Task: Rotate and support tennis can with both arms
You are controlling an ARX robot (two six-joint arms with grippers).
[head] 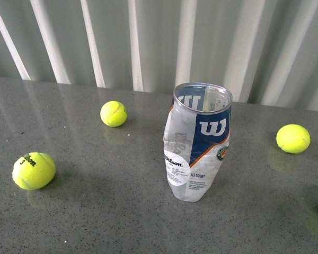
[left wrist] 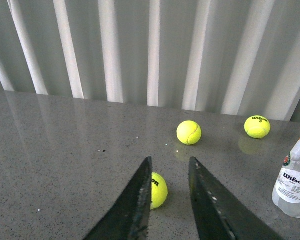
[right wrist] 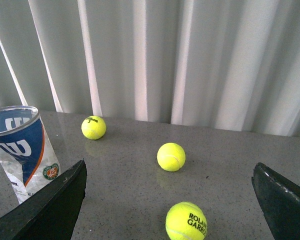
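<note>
Neither arm visible from the front camera. From the left wrist camera, left gripper (left wrist: 169, 172) hovering low over the grey table (left wrist: 65, 150), black fingers (left wrist: 135, 205) a narrow gap apart, gripping nothing, a tennis ball (left wrist: 158, 190) just beyond the tips. From the right wrist camera, right gripper (right wrist: 170, 190) spread wide, empty, pointed across the table.

Tennis can (head: 197, 142) standing upright near the table's middle, mouth open, clear wall crumpled and dented, nothing visible inside. Touched by neither gripper.

Large white "W" on navy, "Wilson" on the lower white patch, "ALL COURT" below. "3" and Wilson lettering on the ball at front left (head: 34, 170). "ROLAND GARROS" partly readable on a ball (right wrist: 186, 221) near the right gripper.
</note>
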